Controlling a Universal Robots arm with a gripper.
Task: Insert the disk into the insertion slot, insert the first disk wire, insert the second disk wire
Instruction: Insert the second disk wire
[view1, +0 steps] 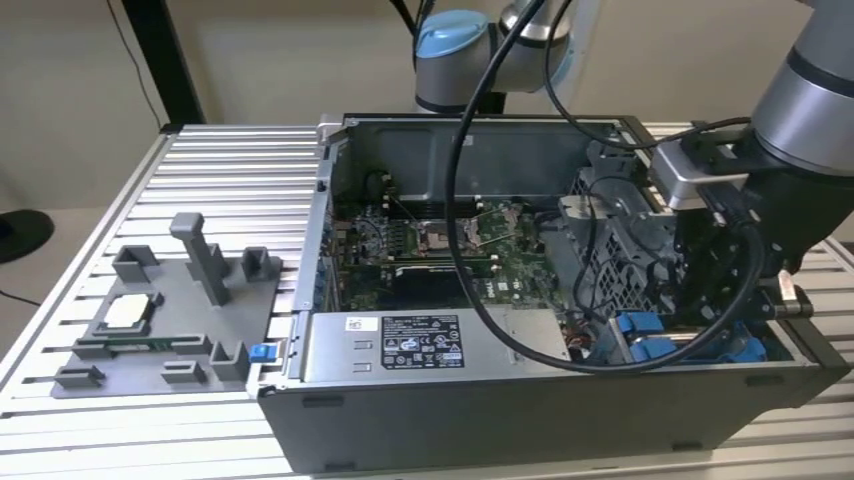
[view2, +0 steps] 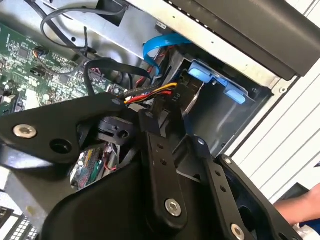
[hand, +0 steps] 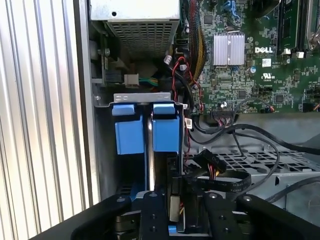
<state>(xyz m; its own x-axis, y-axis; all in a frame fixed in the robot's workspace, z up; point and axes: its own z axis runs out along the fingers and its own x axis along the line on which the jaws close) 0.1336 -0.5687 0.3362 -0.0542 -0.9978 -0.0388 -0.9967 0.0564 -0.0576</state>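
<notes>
Figure: end effector (view1: 721, 290) lowered into the corner of the open computer case (view1: 534, 400) where the insertion slot (hand: 145, 127) sits. In the first wrist view I see 2 bright blue tabs of the slot side by side just ahead of the black linkage, with a thin metal edge running down between them toward my tool; I judge this to be the disk (hand: 150, 165) seated on edge in the bay, though most of its body is hidden. The black links of the end effector (hand: 172, 215) sit open beside a black connector carrying red, yellow and black leads, the disk wire (view2: 150, 92); I read this as open at the plug, pressed low beside the disk. Risks, as I judge them: the plug may meet its socket skewed and bend contacts, since the mating face is hidden from me; the loose black cables (hand: 250, 145) draped just beside the linkage could snag on withdrawal; the flat blue ribbon cable (view2: 155, 50) lies just beyond the plug and could be pinched. Open room is poor: the case wall stands close on 1 side, the grey perforated cage (view1: 627, 230) close on the other, and the ribbed worktop (view1: 227, 170) lies outside the wall. The only free path I see is straight back out.
</notes>
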